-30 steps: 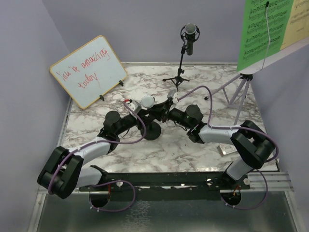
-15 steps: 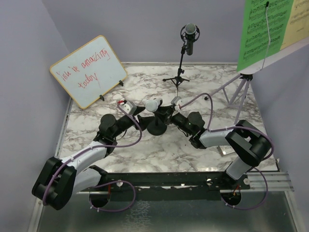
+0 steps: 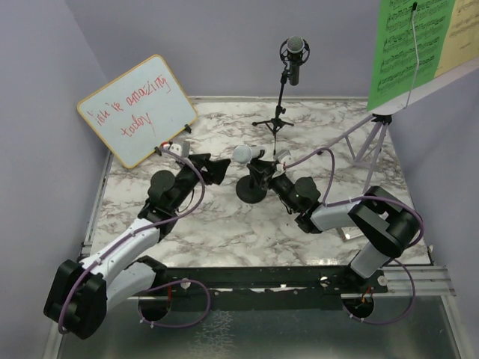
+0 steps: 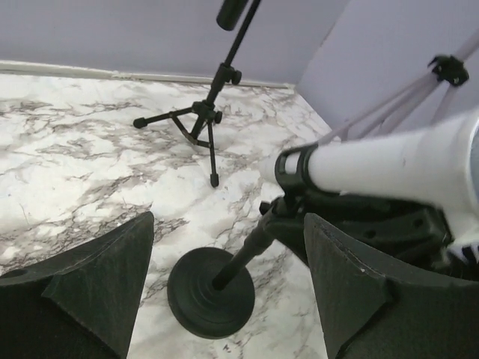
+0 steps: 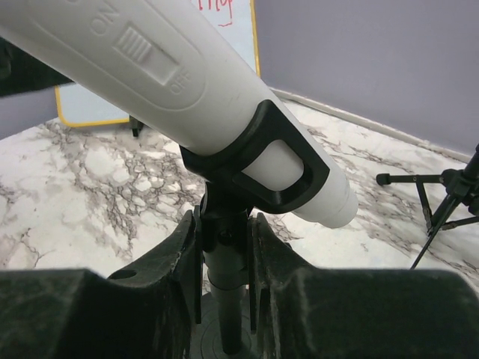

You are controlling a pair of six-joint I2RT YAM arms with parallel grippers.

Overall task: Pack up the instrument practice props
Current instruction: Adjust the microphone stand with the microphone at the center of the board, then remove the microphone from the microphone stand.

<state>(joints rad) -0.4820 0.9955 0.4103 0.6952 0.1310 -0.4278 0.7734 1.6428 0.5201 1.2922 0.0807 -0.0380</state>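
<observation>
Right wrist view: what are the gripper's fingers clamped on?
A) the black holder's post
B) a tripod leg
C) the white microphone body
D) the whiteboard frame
A: the right gripper pinches the black round-base mic holder at its post, under the clip carrying the microphone.

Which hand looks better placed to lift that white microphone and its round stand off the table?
Right: the right hand is shut on the post of the round stand, just under the clip holding the microphone, so it could probably lift both. The left hand is open beside them, gripping nothing.
</observation>
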